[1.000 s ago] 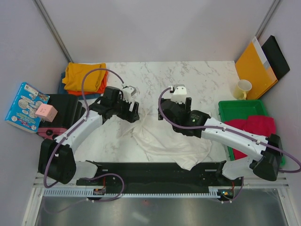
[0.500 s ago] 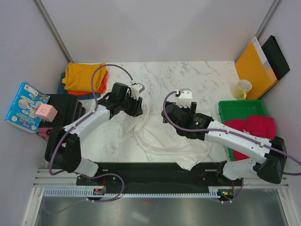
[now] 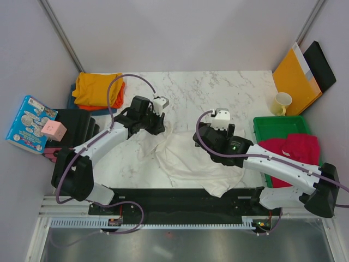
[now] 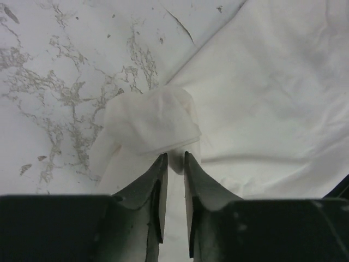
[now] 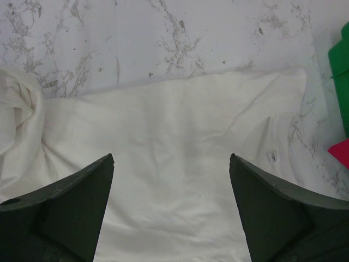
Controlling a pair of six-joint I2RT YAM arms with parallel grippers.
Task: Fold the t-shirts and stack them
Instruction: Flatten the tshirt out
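Observation:
A crumpled white t-shirt point(image 3: 191, 164) lies on the marble table between the arms. My left gripper point(image 3: 157, 124) is at its back left edge, and in the left wrist view the gripper point(image 4: 175, 159) is nearly shut above a bunched fold of the white t-shirt point(image 4: 152, 123). My right gripper point(image 3: 206, 137) hovers over the shirt's back right part. It stands wide open point(image 5: 172, 158) with only flat white cloth point(image 5: 174, 125) below it. A folded mustard t-shirt point(image 3: 97, 87) lies on an orange one point(image 3: 118, 98) at the back left. A crimson t-shirt point(image 3: 292, 146) rests over the green tray point(image 3: 278, 125).
An orange-yellow envelope point(image 3: 297, 71) and a black board point(image 3: 322, 65) lean at the back right, with a cream mug point(image 3: 282, 102) beside them. A black rack point(image 3: 76, 128), a pink cube point(image 3: 53, 130) and a colourful box point(image 3: 27, 123) sit off the table's left edge.
My left gripper moved right to the shirt's edge and nearly closed above a fold of the white cloth. The right arm drifted right and nearer, still open.

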